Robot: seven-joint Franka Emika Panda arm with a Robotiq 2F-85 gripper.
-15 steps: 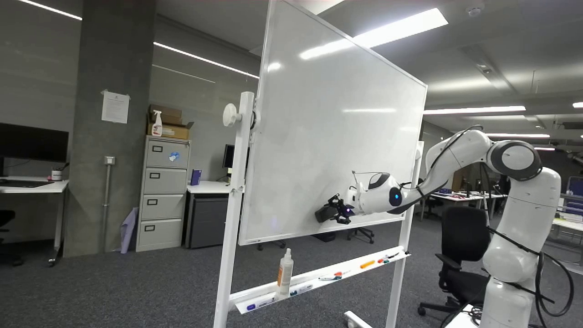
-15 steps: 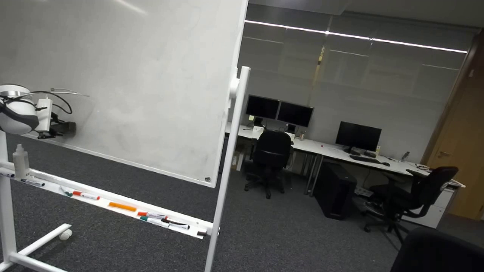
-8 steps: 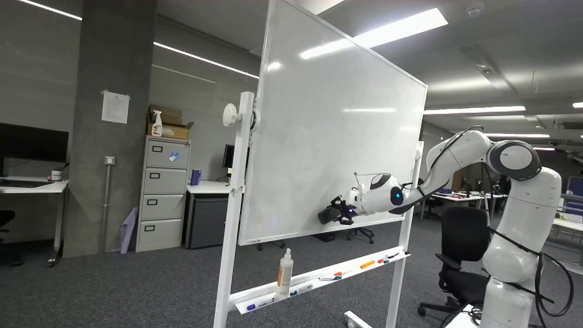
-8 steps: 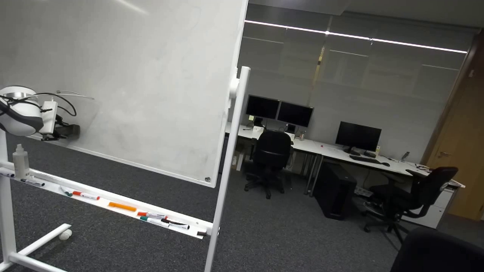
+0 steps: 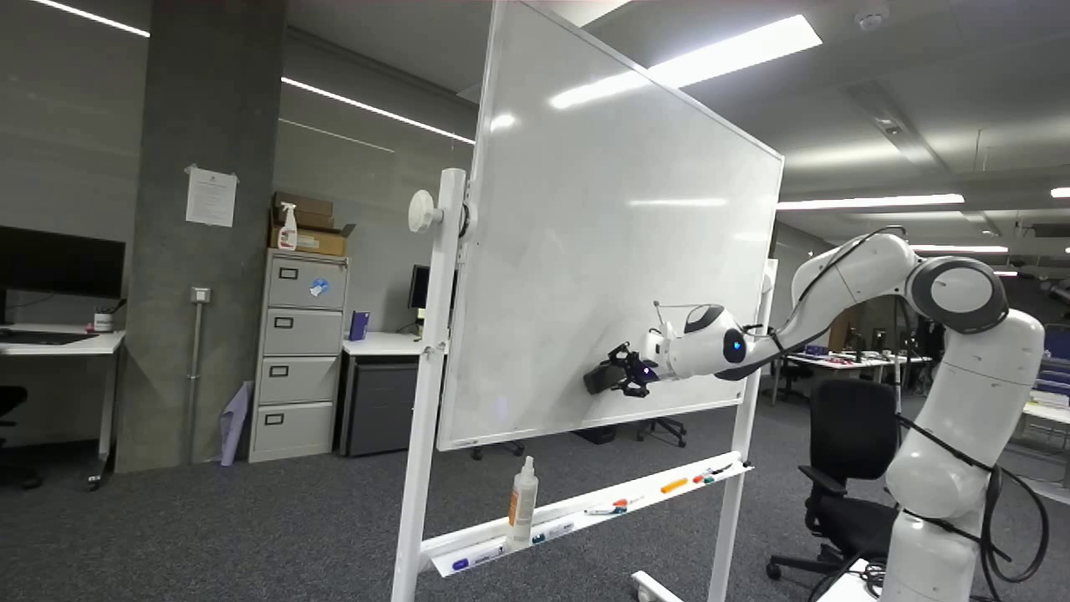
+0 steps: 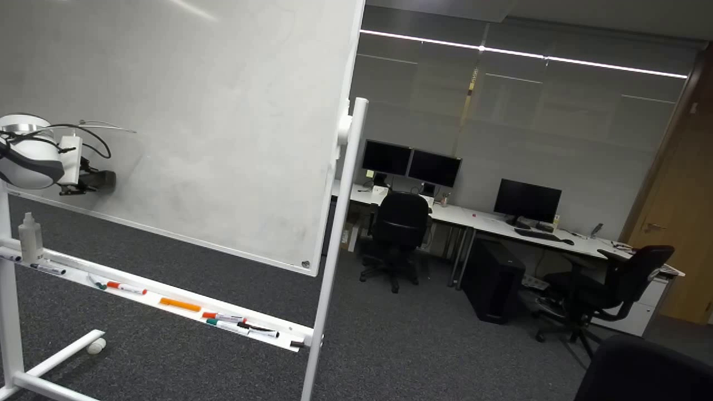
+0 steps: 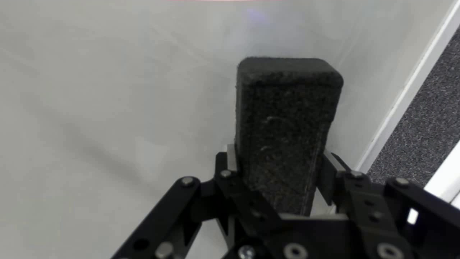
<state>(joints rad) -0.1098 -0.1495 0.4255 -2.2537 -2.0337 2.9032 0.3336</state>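
Slightly higher up the whiteboard [image 5: 577,251] than a moment ago, the gripper [image 7: 280,158] holds a dark block [image 7: 287,126] clamped tight, near that surface's bottom edge. Below, a white tray [image 5: 568,513] carries a translucent bottle [image 5: 522,504], contents unclear, near one end; markers [image 6: 127,288] lie scattered along it, with an orange pen [image 6: 180,304] toward the opposite end. Past these, cardboard boxes [image 5: 322,242] top a filing cabinet [image 5: 303,334], and desks [image 6: 479,220] and black chairs [image 6: 402,223] stand on grey carpet [image 6: 390,345].

Wht tray [image 6: 152,298] holds upright btl [image 5: 522,506] & mkrs [image 6: 128,288].
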